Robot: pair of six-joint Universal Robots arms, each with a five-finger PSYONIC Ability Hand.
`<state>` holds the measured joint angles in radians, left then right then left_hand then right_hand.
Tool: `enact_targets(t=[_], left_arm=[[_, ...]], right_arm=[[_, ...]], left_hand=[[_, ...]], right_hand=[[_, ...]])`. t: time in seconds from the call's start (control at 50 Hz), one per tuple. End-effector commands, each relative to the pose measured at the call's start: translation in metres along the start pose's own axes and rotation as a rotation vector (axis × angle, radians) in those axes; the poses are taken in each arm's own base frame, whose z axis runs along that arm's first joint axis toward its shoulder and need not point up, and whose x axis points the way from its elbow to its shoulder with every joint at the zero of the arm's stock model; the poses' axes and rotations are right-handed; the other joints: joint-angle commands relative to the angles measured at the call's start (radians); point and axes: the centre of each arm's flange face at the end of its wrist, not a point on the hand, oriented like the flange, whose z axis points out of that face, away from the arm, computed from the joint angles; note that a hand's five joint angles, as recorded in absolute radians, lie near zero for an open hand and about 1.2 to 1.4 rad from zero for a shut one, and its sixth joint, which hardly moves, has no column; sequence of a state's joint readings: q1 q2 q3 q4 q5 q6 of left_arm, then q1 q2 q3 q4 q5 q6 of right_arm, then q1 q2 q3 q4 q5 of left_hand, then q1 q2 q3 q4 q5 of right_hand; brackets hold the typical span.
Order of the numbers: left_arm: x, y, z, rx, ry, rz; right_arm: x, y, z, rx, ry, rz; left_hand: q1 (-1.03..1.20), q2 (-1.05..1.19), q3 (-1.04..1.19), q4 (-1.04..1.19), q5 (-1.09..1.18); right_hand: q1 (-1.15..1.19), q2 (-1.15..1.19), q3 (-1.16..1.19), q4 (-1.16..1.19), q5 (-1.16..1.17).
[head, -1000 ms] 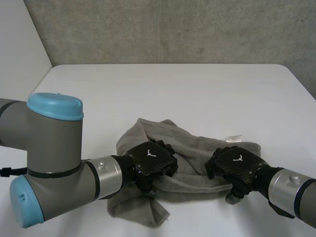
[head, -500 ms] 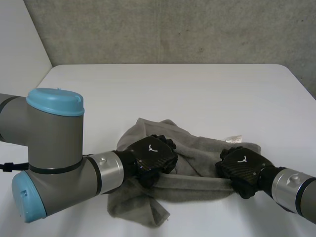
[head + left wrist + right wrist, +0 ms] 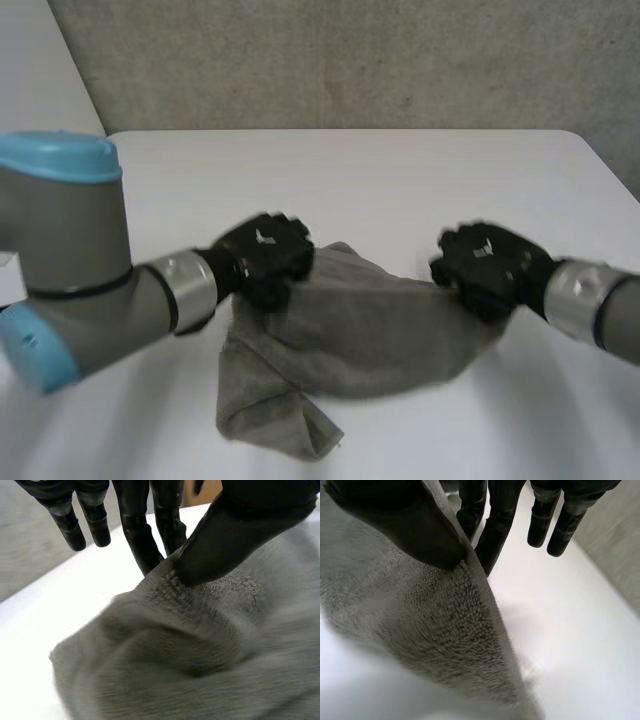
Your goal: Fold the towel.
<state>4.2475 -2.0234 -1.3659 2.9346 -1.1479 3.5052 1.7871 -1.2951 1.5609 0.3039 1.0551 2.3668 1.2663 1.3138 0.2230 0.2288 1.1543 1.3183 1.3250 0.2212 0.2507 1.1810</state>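
The grey towel [image 3: 370, 335] hangs between the two hands, its upper edge held above the white surface [image 3: 400, 180] and its lower part draping down onto it, with a rumpled corner lying bunched on the surface near the robot, on its left side. The left hand [image 3: 265, 255] pinches one end of that upper edge, thumb [image 3: 225, 540] pressing the cloth against a finger while its other fingers stay straight and free. The right hand [image 3: 488, 265] pinches the other end the same way, thumb [image 3: 405, 525] against fingers. No clean fold shows yet. As I judge it, the task is in its early stage: the cloth is gripped and raised, but it has yet to be laid flat, doubled over and squared.
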Motion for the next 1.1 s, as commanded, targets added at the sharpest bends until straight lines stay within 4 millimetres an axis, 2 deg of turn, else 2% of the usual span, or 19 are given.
enact_targets(t=[0.02, 0.06, 0.08, 0.1, 0.12, 0.14, 0.16, 0.18, 0.22, 0.3, 0.4, 0.44, 0.46, 0.5, 0.56, 0.6, 0.76, 0.86, 1.1], left_arm=[[-0.050, -0.026, 0.025, 0.113, -0.165, -0.117], [-0.071, -0.071, 0.020, 0.291, -0.215, -0.144], [-0.071, -0.072, 0.020, 0.292, -0.216, -0.144], [-0.081, -0.098, 0.014, 0.407, -0.246, -0.143], [-0.081, -0.098, 0.013, 0.408, -0.246, -0.143], [-0.088, -0.125, 0.004, 0.535, -0.278, -0.143], [-0.091, -0.150, -0.010, 0.673, -0.317, -0.137], [-0.091, -0.150, -0.010, 0.674, -0.317, -0.137], [-0.089, -0.195, -0.057, 0.963, -0.376, -0.095], [-0.079, -0.213, -0.099, 1.152, -0.376, -0.026], [-0.083, -0.165, -0.074, 1.010, -0.317, -0.025], [-0.079, -0.124, -0.055, 0.856, -0.263, -0.060], [-0.079, -0.124, -0.055, 0.856, -0.263, -0.060], [-0.068, -0.085, -0.043, 0.723, -0.225, -0.091], [-0.062, -0.066, -0.036, 0.662, -0.215, -0.097], [-0.051, -0.030, -0.028, 0.547, -0.210, -0.093], [-0.016, 0.036, -0.017, 0.296, -0.154, -0.099], [0.003, 0.050, -0.013, 0.211, -0.105, -0.097], [0.007, 0.048, -0.013, 0.207, -0.092, -0.092]], right_arm=[[0.030, -0.057, 0.019, 0.175, 0.105, -0.008], [0.059, -0.106, 0.007, 0.353, 0.237, -0.026], [0.059, -0.106, 0.007, 0.354, 0.238, -0.026], [0.074, -0.136, -0.004, 0.485, 0.326, -0.022], [0.084, -0.168, -0.020, 0.653, 0.403, 0.010], [0.085, -0.168, -0.020, 0.655, 0.404, 0.010], [0.091, -0.195, -0.041, 0.839, 0.455, 0.042], [0.095, -0.213, -0.059, 0.979, 0.478, 0.065], [0.094, -0.214, -0.066, 1.014, 0.469, 0.071], [0.085, -0.196, -0.054, 0.923, 0.414, 0.091], [0.052, -0.138, -0.020, 0.633, 0.292, 0.063], [0.043, -0.123, -0.014, 0.579, 0.276, 0.035], [0.043, -0.123, -0.014, 0.579, 0.276, 0.034], [0.031, -0.093, -0.005, 0.474, 0.255, -0.001], [0.019, -0.067, 0.000, 0.391, 0.228, 0.003], [0.012, -0.056, 0.002, 0.356, 0.210, 0.010], [-0.016, -0.011, 0.005, 0.209, 0.149, 0.030], [-0.026, 0.008, 0.002, 0.139, 0.122, 0.035], [-0.029, 0.018, -0.003, 0.093, 0.102, 0.080]], left_hand=[[0.130, 0.083, -0.048, -0.054, 0.067], [0.130, 0.083, -0.048, -0.054, 0.067], [0.130, 0.083, -0.048, -0.054, 0.067], [0.130, 0.083, -0.048, -0.054, 0.067], [0.130, 0.083, -0.048, -0.054, 0.067], [0.130, 0.083, -0.048, -0.054, 0.067], [0.130, 0.083, -0.048, -0.054, 0.067], [0.130, 0.083, -0.048, -0.054, 0.067], [0.130, 0.083, -0.048, -0.054, 0.067], [0.130, 0.083, -0.048, -0.054, 0.067], [0.130, 0.083, -0.048, -0.054, 0.067], [0.130, 0.083, -0.048, -0.054, 0.067], [0.130, 0.083, -0.048, -0.054, 0.067], [0.130, 0.083, -0.048, -0.054, 0.067], [0.130, 0.083, -0.048, -0.054, 0.067], [0.130, 0.083, -0.048, -0.054, 0.067], [0.130, 0.083, -0.048, -0.054, 0.067], [0.130, 0.083, -0.048, -0.054, 0.067], [0.130, 0.083, -0.048, -0.054, 0.067]], right_hand=[[0.078, 0.071, -0.047, -0.076, 0.041], [0.078, 0.071, -0.047, -0.076, 0.041], [0.078, 0.071, -0.047, -0.076, 0.041], [0.078, 0.071, -0.047, -0.076, 0.041], [0.078, 0.071, -0.047, -0.076, 0.041], [0.078, 0.071, -0.047, -0.076, 0.041], [0.078, 0.071, -0.047, -0.076, 0.041], [0.078, 0.071, -0.047, -0.076, 0.041], [0.078, 0.071, -0.047, -0.076, 0.041], [0.078, 0.071, -0.047, -0.076, 0.041], [0.078, 0.071, -0.047, -0.076, 0.041], [0.078, 0.071, -0.047, -0.076, 0.041], [0.078, 0.071, -0.047, -0.076, 0.041], [0.078, 0.071, -0.047, -0.076, 0.041], [0.078, 0.071, -0.047, -0.076, 0.041], [0.078, 0.071, -0.047, -0.076, 0.041], [0.078, 0.071, -0.047, -0.076, 0.041], [0.078, 0.071, -0.047, -0.076, 0.041], [0.078, 0.071, -0.047, -0.076, 0.041]])
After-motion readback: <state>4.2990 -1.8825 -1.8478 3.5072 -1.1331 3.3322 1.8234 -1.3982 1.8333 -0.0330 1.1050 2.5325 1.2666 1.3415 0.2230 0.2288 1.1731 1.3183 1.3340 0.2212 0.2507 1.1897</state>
